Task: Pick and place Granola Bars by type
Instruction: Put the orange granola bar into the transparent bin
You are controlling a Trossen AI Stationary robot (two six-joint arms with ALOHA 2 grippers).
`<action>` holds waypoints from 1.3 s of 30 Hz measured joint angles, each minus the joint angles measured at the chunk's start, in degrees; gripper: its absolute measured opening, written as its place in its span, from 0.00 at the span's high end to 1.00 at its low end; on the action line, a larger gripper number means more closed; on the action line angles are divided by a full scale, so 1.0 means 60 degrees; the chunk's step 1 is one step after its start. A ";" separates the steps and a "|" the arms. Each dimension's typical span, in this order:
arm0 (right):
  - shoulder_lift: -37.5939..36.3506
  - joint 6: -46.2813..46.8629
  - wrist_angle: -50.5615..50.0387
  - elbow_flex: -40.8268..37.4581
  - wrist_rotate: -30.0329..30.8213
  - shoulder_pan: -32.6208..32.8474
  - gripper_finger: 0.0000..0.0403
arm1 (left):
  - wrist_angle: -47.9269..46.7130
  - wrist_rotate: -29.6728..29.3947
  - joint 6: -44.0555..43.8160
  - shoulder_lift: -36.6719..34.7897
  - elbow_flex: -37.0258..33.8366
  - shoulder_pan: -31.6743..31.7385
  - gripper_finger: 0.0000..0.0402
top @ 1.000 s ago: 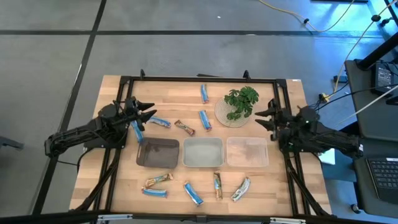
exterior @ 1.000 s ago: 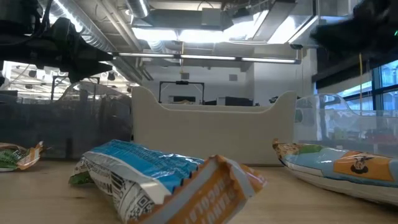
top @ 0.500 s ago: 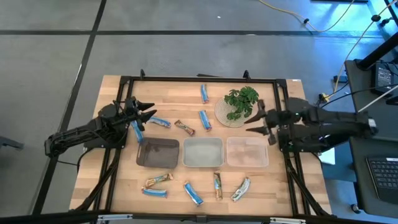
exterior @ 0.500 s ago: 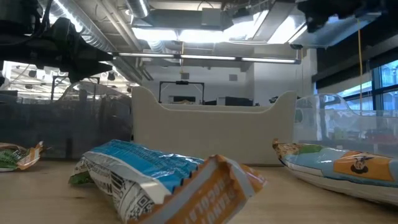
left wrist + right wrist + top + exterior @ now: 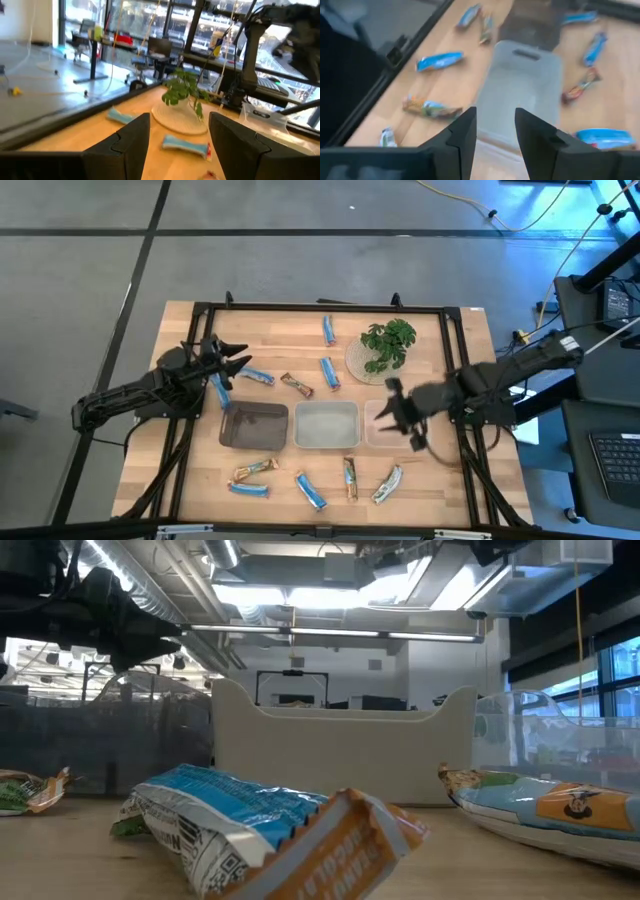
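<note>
Spread and empty, the right gripper [image 5: 400, 418] hangs over the clear tray [image 5: 378, 438], seemingly reaching for the bars [image 5: 348, 478] along the near edge, while the left gripper [image 5: 228, 362], also parted, waits

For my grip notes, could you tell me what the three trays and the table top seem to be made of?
Dark tray: probably smoky plastic, see-through. Middle tray: solid, opaque plastic by its look. Right tray: clearer plastic, wood showing through. Table top: pale wood, visible plank grain.

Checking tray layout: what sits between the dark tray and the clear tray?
High view: the pale grey-green tray, empty, sits between the dark tray and the clear tray.
</note>
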 joint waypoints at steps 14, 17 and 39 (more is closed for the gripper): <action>0.2249 0.3562 -0.0236 0.0617 -0.0471 0.2154 0.66 | 0.0065 -0.0050 0.0163 0.0004 0.0000 -0.0004 0.51; 0.2548 0.3559 -0.0172 0.0617 -0.0594 0.2159 0.66 | 0.0098 -0.0061 0.0163 0.0004 0.0000 -0.0004 0.51; 0.4429 0.5068 0.1059 0.0602 -0.1006 0.2589 0.34 | 0.0056 -0.0248 0.0549 0.0004 0.0000 0.0000 0.51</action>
